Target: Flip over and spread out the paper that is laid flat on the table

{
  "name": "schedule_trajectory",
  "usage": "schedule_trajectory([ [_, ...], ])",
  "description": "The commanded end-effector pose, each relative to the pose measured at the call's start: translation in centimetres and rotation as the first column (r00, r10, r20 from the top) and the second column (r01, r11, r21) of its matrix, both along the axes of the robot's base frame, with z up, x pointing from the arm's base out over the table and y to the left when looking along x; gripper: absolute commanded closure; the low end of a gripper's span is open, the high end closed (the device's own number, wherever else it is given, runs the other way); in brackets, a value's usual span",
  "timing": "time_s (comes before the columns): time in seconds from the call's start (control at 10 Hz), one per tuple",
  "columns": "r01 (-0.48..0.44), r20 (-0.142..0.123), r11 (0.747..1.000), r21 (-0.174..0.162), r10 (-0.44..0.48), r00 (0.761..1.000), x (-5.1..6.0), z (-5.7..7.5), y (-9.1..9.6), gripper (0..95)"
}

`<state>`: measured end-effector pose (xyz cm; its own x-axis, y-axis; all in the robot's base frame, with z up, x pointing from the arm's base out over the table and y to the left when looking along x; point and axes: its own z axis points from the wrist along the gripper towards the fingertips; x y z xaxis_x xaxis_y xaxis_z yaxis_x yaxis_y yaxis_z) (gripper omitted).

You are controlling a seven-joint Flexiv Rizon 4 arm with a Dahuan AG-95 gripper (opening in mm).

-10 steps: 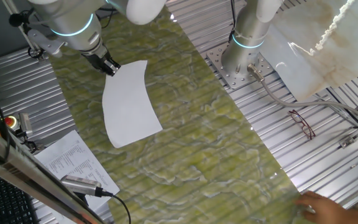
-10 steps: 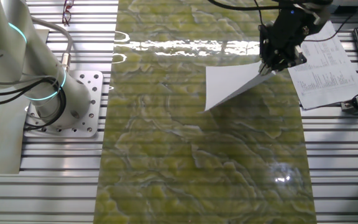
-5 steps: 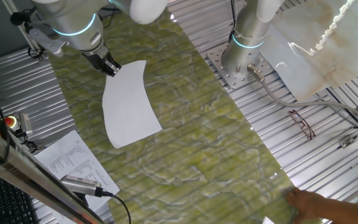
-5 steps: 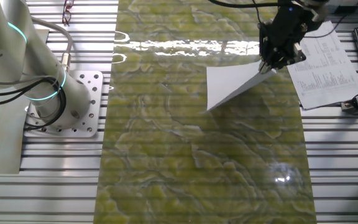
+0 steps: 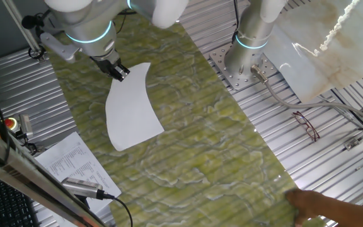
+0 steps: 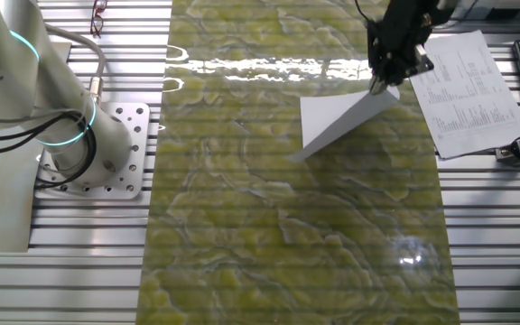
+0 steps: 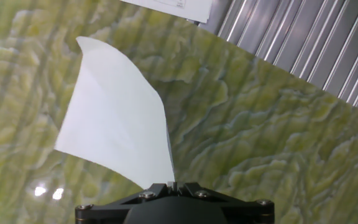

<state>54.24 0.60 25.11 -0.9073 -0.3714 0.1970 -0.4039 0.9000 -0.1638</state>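
Observation:
The blank white paper (image 5: 131,107) hangs curved over the green-yellow marbled table (image 5: 194,132), one corner lifted and its far edge resting on the surface. My gripper (image 5: 120,73) is shut on that raised corner. In the other fixed view the gripper (image 6: 382,88) holds the paper (image 6: 337,125) up at an angle. In the hand view the paper (image 7: 114,121) runs from my closed jaws out across the table (image 7: 260,130), bowed and tilted.
A printed sheet (image 5: 74,162) lies on the ribbed metal by a keyboard (image 5: 5,202), and shows in the other fixed view (image 6: 463,90). A second arm's base (image 5: 244,63) stands beside the table. Glasses (image 5: 306,125) lie on the metal. A person's hand (image 5: 323,207) is at the near corner.
My gripper has moved along the table with the paper's corner, the sheet keeping about the same shape. The person's hand has shifted at the lower right.

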Motion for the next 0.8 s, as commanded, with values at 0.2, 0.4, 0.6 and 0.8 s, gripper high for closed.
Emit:
schedule_trajectory([
  [0.2, 0.003, 0.006, 1.000, -0.004, -0.003, 1.000, -0.3, 0.1, 0.4, 95.0],
  [0.4, 0.010, 0.010, 1.000, -0.006, -0.010, 1.000, -0.7, 0.3, 0.6, 95.0],
  [0.6, 0.001, 0.001, 1.000, -0.020, -0.001, 1.000, -0.7, 0.2, 0.9, 95.0],
  [0.8, 0.003, 0.003, 1.000, -0.023, -0.003, 1.000, -0.7, -0.1, 1.4, 95.0],
])
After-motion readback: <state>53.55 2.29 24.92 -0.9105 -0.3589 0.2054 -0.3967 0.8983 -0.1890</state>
